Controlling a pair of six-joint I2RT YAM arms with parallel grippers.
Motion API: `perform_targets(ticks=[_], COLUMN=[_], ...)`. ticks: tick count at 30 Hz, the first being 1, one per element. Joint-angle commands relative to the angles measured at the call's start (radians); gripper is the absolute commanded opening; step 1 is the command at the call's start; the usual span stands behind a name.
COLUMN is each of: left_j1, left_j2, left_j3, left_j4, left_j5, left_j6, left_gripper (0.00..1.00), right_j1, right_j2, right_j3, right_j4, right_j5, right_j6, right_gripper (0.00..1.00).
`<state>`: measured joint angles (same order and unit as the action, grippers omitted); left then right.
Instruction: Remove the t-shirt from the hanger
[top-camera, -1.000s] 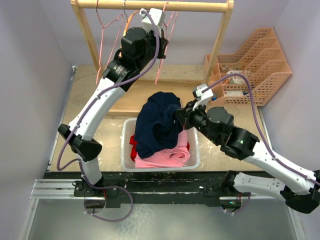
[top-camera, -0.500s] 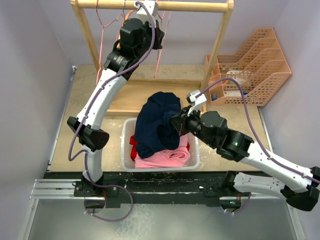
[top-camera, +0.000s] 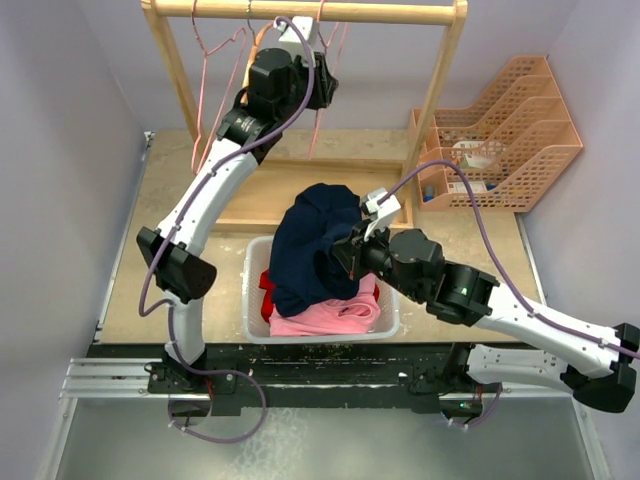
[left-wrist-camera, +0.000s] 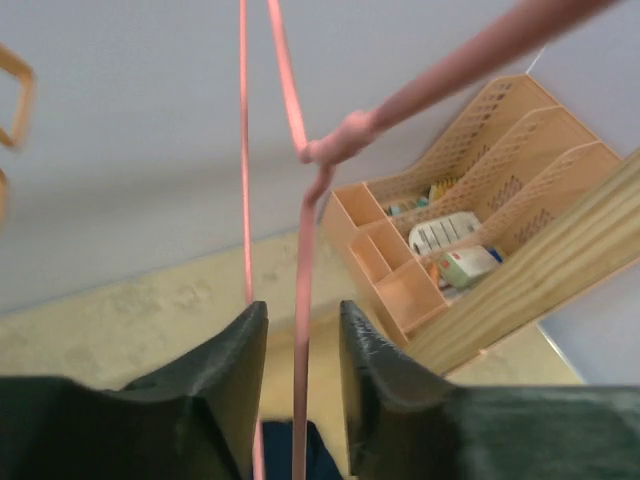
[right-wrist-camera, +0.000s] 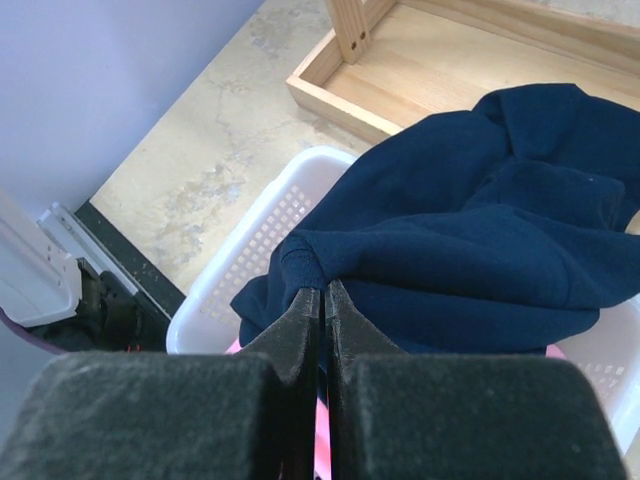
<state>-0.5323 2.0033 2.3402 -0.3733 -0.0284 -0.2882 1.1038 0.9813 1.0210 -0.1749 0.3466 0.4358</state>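
Observation:
The navy t-shirt (top-camera: 315, 245) lies bunched over the white basket (top-camera: 252, 300), off the hanger. My right gripper (top-camera: 345, 258) is shut on a fold of the shirt's edge, as the right wrist view shows with the gripper (right-wrist-camera: 322, 292) pinching the shirt (right-wrist-camera: 480, 230). My left gripper (top-camera: 318, 90) is raised at the rack's rod. In the left wrist view its fingers (left-wrist-camera: 300, 315) stand apart around the thin pink hanger (left-wrist-camera: 303, 250), with a gap on each side of the wire. The hanger (top-camera: 316, 135) is bare.
The wooden clothes rack (top-camera: 300, 12) stands at the back, with another pink hanger (top-camera: 205, 100) on its left. Pink (top-camera: 330, 315) and red (top-camera: 268, 295) clothes lie in the basket. An orange file organizer (top-camera: 510, 130) stands at the right.
My right gripper has moved left with the navy shirt, further over the basket. My left arm has shifted slightly at the rod, still at the pink hanger.

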Motion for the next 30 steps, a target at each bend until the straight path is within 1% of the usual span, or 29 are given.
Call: perform_targets(ticks=[1, 4, 6, 7, 12, 15, 18, 24, 30], left_j1=[0.005, 0.005, 0.005, 0.005, 0.005, 0.005, 0.003, 0.002, 0.002], left_j2=[-0.112, -0.170, -0.237, -0.258, -0.424, -0.503, -0.568, -0.675, -0.750], left_j3=[-0.134, -0.197, -0.255, -0.284, -0.454, -0.512, -0.565, -0.642, -0.671], left_j4=[0.085, 0.106, 0.131, 0.146, 0.212, 0.229, 0.238, 0.261, 0.274], left_j5=[0.034, 0.051, 0.068, 0.073, 0.103, 0.114, 0.149, 0.263, 0.368], left_j6=[-0.037, -0.041, -0.050, -0.054, -0.072, -0.086, -0.106, -0.160, -0.193], left_gripper=[0.49, 0.75, 0.93, 0.99, 0.99, 0.99, 0.99, 0.99, 0.99], right_j1=[0.011, 0.012, 0.012, 0.013, 0.011, 0.013, 0.013, 0.012, 0.013], right_j2=[-0.003, 0.000, 0.000, -0.002, -0.014, -0.018, -0.021, -0.011, 0.057], right_j3=[0.060, 0.100, 0.134, 0.150, 0.243, 0.308, 0.377, 0.518, 0.775], right_j4=[0.025, 0.004, -0.009, -0.013, -0.047, -0.072, -0.085, -0.073, -0.058], right_j5=[0.055, 0.083, 0.097, 0.106, 0.186, 0.230, 0.242, 0.186, 0.064], right_j6=[-0.011, -0.036, -0.058, -0.070, -0.127, -0.166, -0.199, -0.276, -0.374], right_gripper=[0.00, 0.00, 0.00, 0.00, 0.00, 0.00, 0.00, 0.00, 0.00])
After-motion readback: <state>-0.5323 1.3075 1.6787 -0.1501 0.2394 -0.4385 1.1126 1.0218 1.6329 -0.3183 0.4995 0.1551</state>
